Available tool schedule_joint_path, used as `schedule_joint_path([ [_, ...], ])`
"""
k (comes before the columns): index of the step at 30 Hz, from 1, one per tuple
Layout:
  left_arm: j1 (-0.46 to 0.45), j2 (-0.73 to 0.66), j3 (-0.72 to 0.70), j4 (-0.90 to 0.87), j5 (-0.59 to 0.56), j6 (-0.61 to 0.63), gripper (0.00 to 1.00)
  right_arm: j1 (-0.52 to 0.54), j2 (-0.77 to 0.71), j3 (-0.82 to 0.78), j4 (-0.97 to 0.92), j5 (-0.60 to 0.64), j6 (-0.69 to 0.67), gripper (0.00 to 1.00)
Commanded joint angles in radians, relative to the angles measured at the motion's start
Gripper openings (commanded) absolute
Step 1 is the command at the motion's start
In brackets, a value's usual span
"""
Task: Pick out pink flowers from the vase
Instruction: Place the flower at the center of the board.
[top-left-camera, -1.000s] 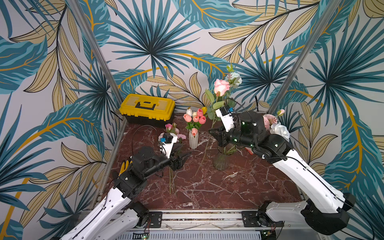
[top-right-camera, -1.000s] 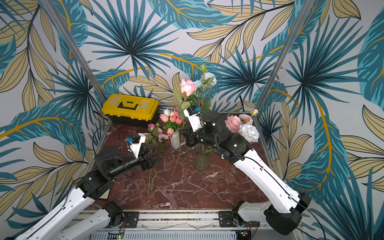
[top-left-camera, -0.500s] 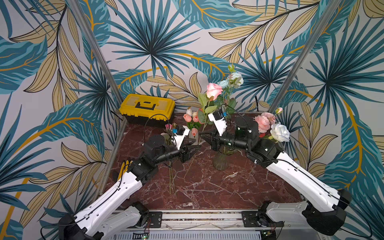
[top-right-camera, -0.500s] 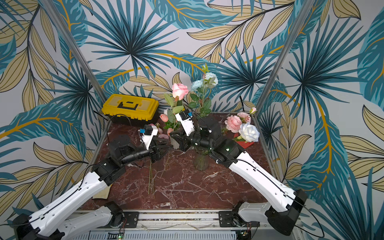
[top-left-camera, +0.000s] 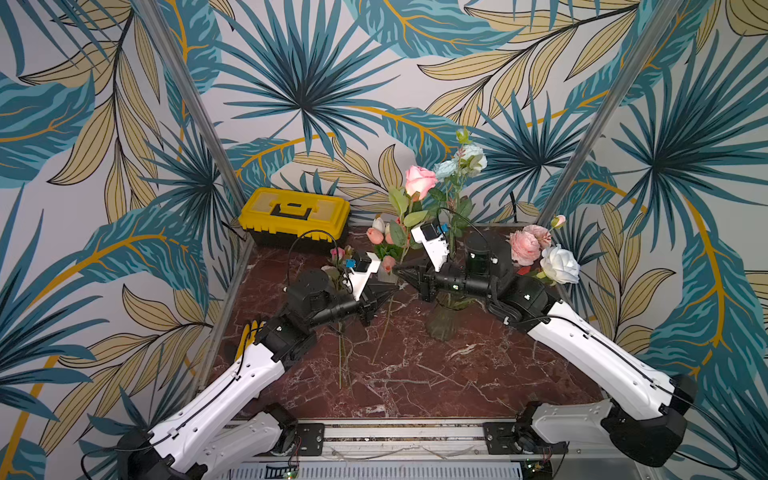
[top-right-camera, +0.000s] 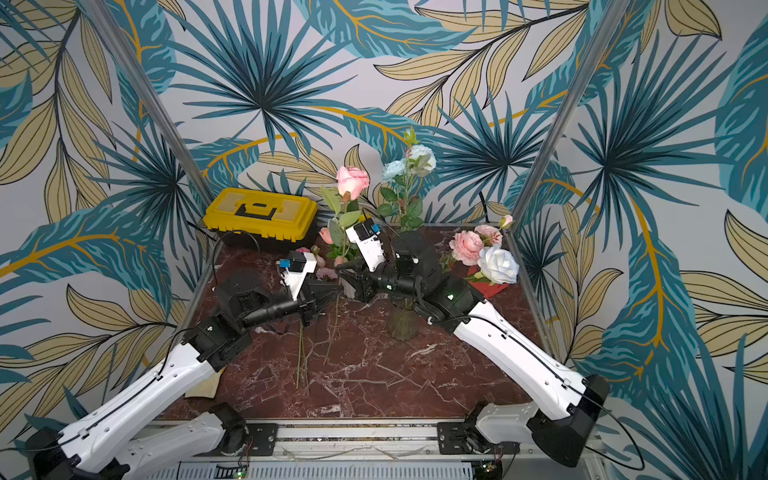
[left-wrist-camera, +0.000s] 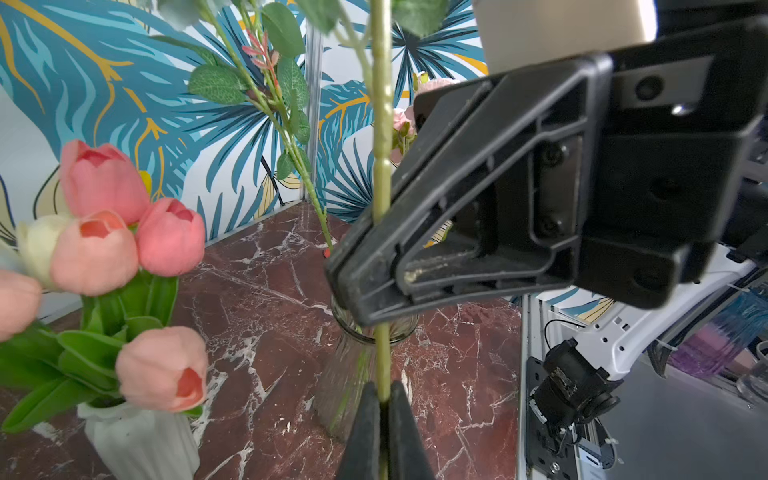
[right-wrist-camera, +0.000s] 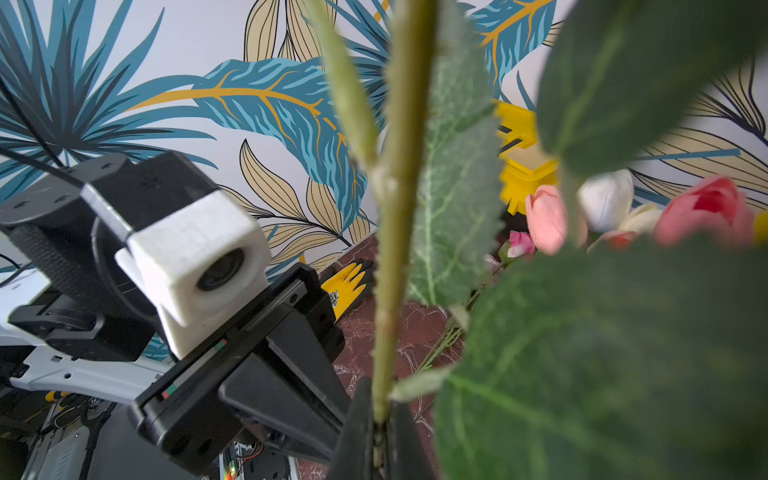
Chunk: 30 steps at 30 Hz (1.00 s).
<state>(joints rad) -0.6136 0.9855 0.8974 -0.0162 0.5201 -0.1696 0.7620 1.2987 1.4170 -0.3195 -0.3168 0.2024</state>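
A pink rose (top-left-camera: 419, 180) on a long green stem (left-wrist-camera: 381, 166) stands upright, out of the glass vase (top-left-camera: 442, 324), which shows in both top views. My right gripper (top-left-camera: 397, 269) is shut on the stem. Just below it, my left gripper (top-left-camera: 394, 291) is shut on the same stem (right-wrist-camera: 390, 249). In the left wrist view my left gripper (left-wrist-camera: 384, 399) pinches the stem under the right gripper (left-wrist-camera: 353, 282). Pale blue and white roses (top-left-camera: 461, 162) stay in the vase (top-right-camera: 402, 324). More pink flowers (top-left-camera: 338, 253) lie on the table.
Pink tulips (left-wrist-camera: 99, 249) stand in a white vase (left-wrist-camera: 141, 440) behind the grippers. Pink peonies (top-left-camera: 525, 247) and a white rose (top-left-camera: 559, 264) sit at the right wall. A yellow toolbox (top-left-camera: 295, 216) is at the back left, a yellow glove (right-wrist-camera: 347, 286) by the left arm.
My left arm reached right and its gripper closed on the rose stem. My right arm carried the rose left, away from the glass vase, still shut on it.
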Motion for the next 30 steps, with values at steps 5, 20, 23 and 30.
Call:
schedule_joint_path([
  [5,-0.003,-0.039,-0.020,0.030,-0.032,-0.022,0.00,0.017,0.041,0.031,0.002,-0.005,0.016,0.09],
  [20,0.127,-0.194,-0.206,0.075,-0.269,-0.263,0.00,0.026,-0.007,0.037,-0.054,0.148,-0.033,0.45],
  [23,0.146,-0.181,-0.188,-0.041,-0.342,-0.255,0.00,0.026,-0.036,0.036,-0.064,0.171,-0.049,0.45],
  [30,0.234,-0.093,-0.205,-0.083,-0.257,-0.315,0.00,0.026,-0.072,0.046,-0.107,0.174,-0.071,0.45],
])
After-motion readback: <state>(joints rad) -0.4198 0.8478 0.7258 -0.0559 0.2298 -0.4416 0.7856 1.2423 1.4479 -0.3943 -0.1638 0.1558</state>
